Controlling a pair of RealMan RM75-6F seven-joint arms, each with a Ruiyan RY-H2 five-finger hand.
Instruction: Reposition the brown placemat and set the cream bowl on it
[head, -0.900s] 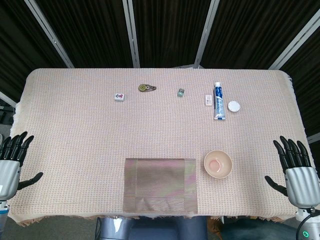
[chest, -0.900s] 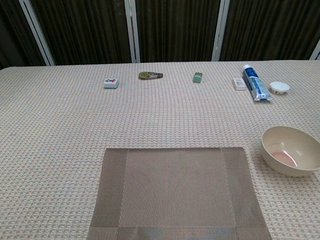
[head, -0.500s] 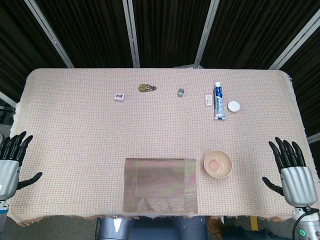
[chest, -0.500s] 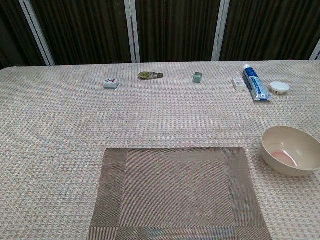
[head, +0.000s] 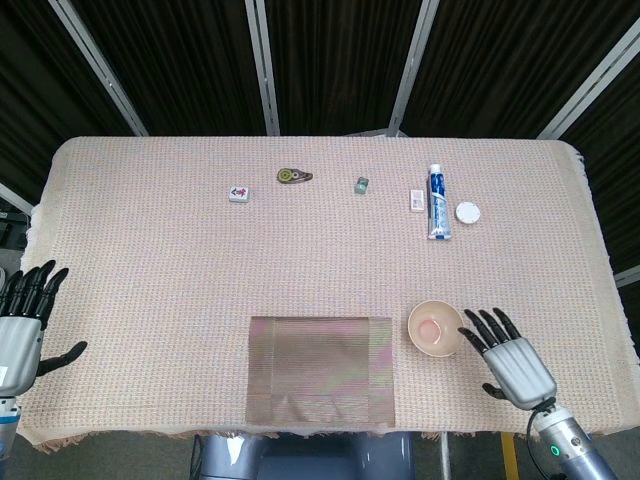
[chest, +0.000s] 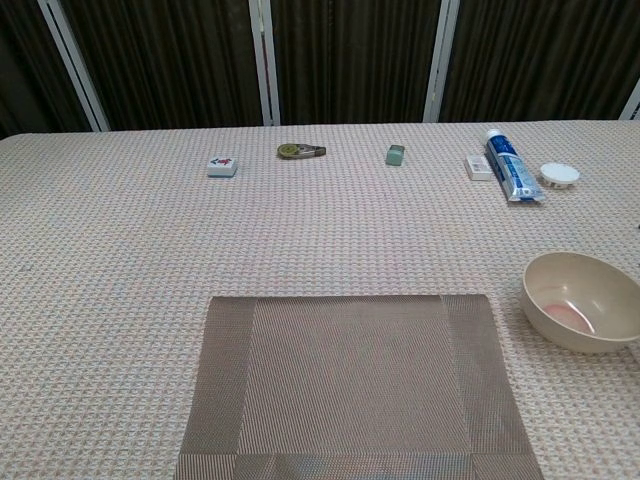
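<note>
The brown placemat (head: 320, 368) lies flat at the table's 6 o'clock edge, its near side at the edge of the tablecloth (head: 150, 260). The cream bowl (head: 435, 328) stands upright just beside the placemat, at its 3 o'clock, not touching it; a pinkish patch shows in its bottom.

The right hand (head: 515, 362) hovers at 4 o'clock of the bowl, fingers spread wide and holding nothing, its fingertips (head: 467, 331) close to the bowl's rim. Whether they touch the rim cannot be told. The left hand (head: 20, 325) sits off the table's 8 o'clock corner, also spread wide and empty.

Along the 12 o'clock side lie a small white tile (head: 240, 192), a tape dispenser (head: 294, 176), a small green block (head: 362, 184), a white eraser (head: 416, 201), a toothpaste tube (head: 438, 201) and a round white lid (head: 467, 212).
</note>
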